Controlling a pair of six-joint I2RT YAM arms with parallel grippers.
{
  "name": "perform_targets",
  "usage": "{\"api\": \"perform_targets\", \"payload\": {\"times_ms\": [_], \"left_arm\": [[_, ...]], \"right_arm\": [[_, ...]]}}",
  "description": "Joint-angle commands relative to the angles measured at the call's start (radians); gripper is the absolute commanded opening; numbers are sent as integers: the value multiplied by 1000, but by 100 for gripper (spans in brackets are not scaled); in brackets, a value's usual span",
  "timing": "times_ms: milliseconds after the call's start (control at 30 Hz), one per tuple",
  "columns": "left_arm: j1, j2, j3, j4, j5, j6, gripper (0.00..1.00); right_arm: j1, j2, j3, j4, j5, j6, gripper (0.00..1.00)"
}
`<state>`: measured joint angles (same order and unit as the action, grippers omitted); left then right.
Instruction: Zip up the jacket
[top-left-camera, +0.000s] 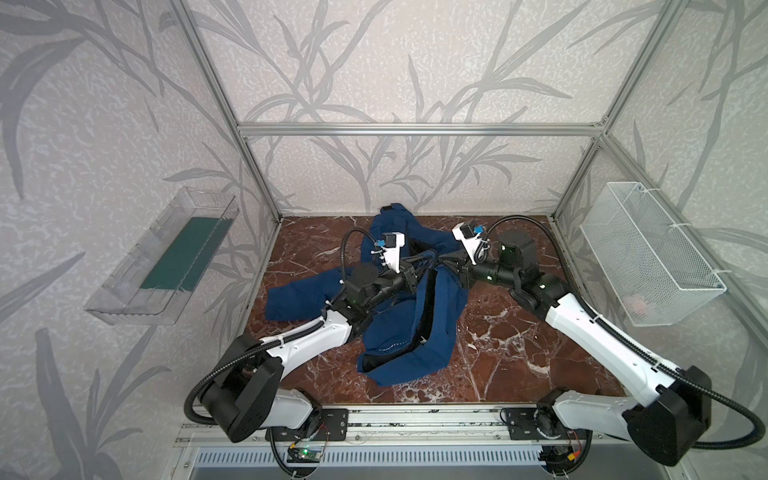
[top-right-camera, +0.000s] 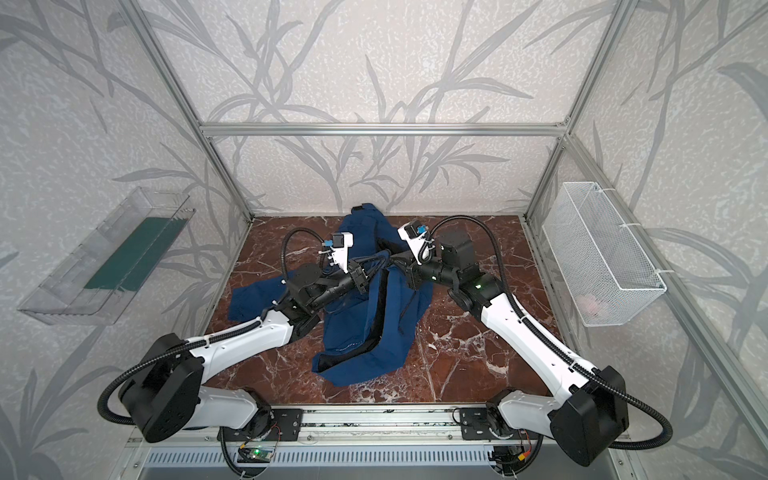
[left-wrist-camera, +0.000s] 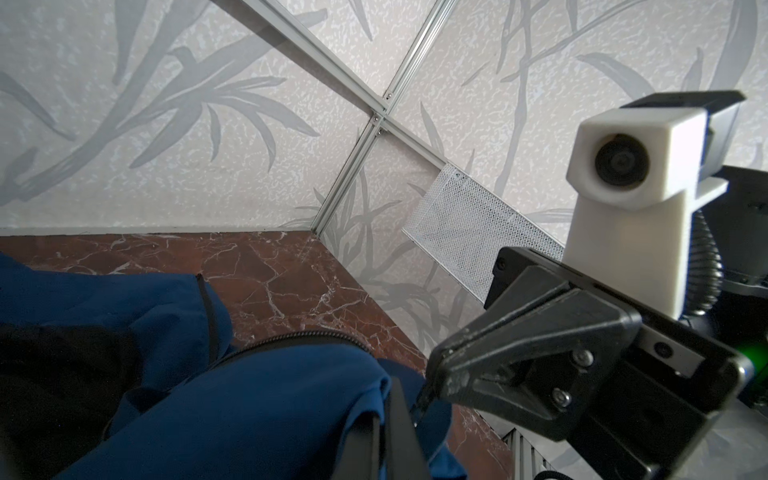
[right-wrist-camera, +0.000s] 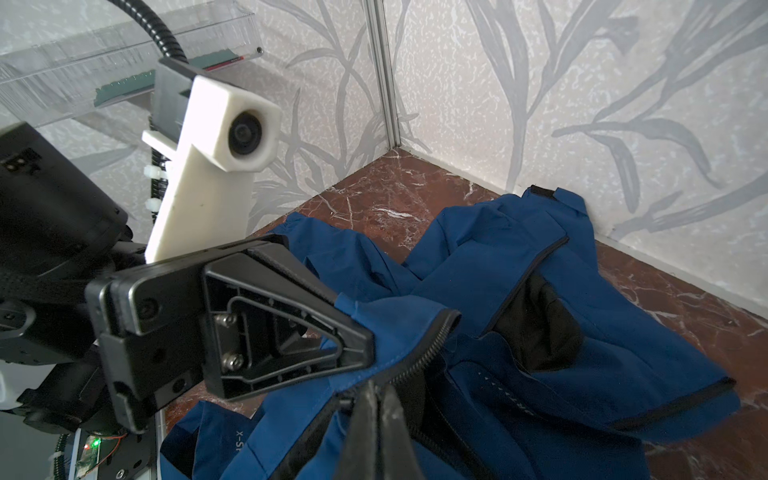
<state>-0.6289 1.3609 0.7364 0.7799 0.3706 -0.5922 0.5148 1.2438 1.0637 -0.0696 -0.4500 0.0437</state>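
We log the jacket (top-left-camera: 415, 332) on the table (top-left-camera: 519, 332), centre to rear, one sleeve (top-left-camera: 299, 299) out to the left. Left claw (right-wrist-camera: 368, 349) and right claw (left-wrist-camera: 436, 372) meet over its middle; tray (top-left-camera: 124, 307) on left wall, basket (top-left-camera: 648, 249) on right.

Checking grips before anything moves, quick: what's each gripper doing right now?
Left gripper: closed on the jacket beside its zipper.
Right gripper: closed on the jacket's zipper edge.

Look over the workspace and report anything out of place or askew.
The jacket lies crumpled and skewed on the table, its front open with black lining showing and its far end against the back wall. The left gripper and right gripper are both shut on it by the zipper. Nothing looks spilled or damaged.
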Motion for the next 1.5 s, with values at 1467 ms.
{"api": "perform_targets", "payload": {"times_ms": [1467], "left_arm": [[534, -282, 548, -1239, 133, 566, 0]], "right_arm": [[-221, 212, 240, 419, 368, -110, 0]]}}
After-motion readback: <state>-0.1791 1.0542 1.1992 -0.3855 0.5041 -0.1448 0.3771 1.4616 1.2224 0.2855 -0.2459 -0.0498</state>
